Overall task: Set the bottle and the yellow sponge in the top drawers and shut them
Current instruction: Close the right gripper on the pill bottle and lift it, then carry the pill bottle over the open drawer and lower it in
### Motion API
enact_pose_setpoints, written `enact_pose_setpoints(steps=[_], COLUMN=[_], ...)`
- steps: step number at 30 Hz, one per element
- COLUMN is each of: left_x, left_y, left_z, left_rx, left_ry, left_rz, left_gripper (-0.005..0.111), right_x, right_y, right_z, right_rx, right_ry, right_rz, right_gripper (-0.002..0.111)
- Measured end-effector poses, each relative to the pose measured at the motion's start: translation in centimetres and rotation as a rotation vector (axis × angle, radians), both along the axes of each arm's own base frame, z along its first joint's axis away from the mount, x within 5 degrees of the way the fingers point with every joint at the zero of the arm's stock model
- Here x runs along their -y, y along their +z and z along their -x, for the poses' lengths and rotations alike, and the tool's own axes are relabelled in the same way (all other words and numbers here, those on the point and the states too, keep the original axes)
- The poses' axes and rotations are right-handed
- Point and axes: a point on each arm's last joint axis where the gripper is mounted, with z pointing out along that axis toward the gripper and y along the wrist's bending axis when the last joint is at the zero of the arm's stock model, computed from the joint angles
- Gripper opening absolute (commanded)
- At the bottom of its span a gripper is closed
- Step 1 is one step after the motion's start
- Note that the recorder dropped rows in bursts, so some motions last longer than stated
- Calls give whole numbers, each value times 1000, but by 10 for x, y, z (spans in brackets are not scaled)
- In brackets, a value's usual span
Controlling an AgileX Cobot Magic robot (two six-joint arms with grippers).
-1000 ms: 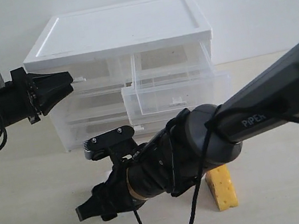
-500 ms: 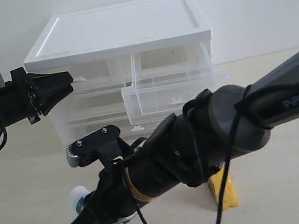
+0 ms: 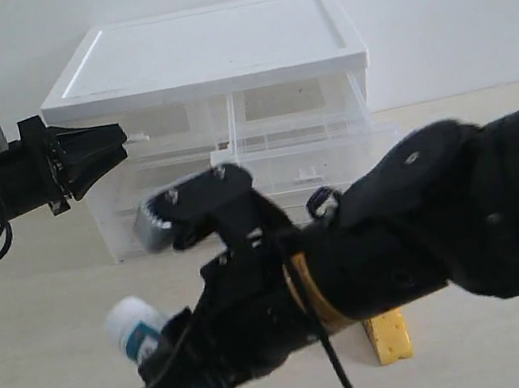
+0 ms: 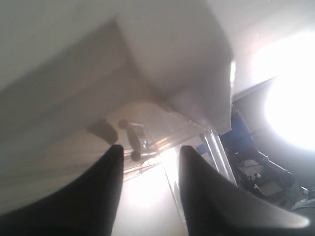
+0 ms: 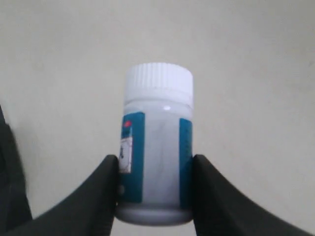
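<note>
While right gripper [image 5: 155, 169] pinches bottle [image 5: 157, 123] low at base: slip or tilt risk in transit; left gripper [image 4: 149, 150] spread.

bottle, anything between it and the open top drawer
Nothing visible blocks it. The right claw holds the bottle in front of the cabinet, and the pulled-out top drawer is open on top. The sponge lies low on the table by the arm.
</note>
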Motion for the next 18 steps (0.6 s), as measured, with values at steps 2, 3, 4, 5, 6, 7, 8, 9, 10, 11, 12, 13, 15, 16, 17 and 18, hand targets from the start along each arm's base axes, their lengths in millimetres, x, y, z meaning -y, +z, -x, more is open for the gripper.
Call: enact_pose_setpoints(steps=[2,3,4,5,6,7,8,9,10,11,12,13,15,16,17,18], left_x=[0,0,0,0,0,0,0,0,0,0,0,0,0,0,0,0], left_y=[0,0,0,0,0,0,0,0,0,0,0,0,0,0,0,0], left_z=[0,0,0,0,0,0,0,0,0,0,0,0,0,0,0,0], left_rx=[0,0,0,0,0,0,0,0,0,0,0,0,0,0,0,0], left_ry=[0,0,0,0,0,0,0,0,0,0,0,0,0,0,0,0], left_rz=[0,0,0,0,0,0,0,0,0,0,0,0,0,0,0,0], left_gripper=[36,36,36,36,36,36,36,36,36,36,36,36,36,36,36,36], right_x=[9,21,27,40,46,56,62,67,71,74,75,76,79,81,81,81], right_y=[23,43,52,68,74,81,88,93,97,100,102,101,93,88,84,77], right_z=[-2,-9,-13,-18,-21,-26,-32,-36,-39,-43,-47,-54,-70,-81,-86,-96], right_rx=[93,201,257,354,405,497,577,633,696,737,765,778,726,687,669,630], right_ry=[-68,-186,-255,-370,-423,-503,-570,-616,-653,-649,-629,-604,-601,-597,-592,-578], right_rz=[-38,-58,-65,-72,-64,-33,9,48,104,164,222,293,392,440,460,495], right_gripper=[0,0,0,0,0,0,0,0,0,0,0,0,0,0,0,0])
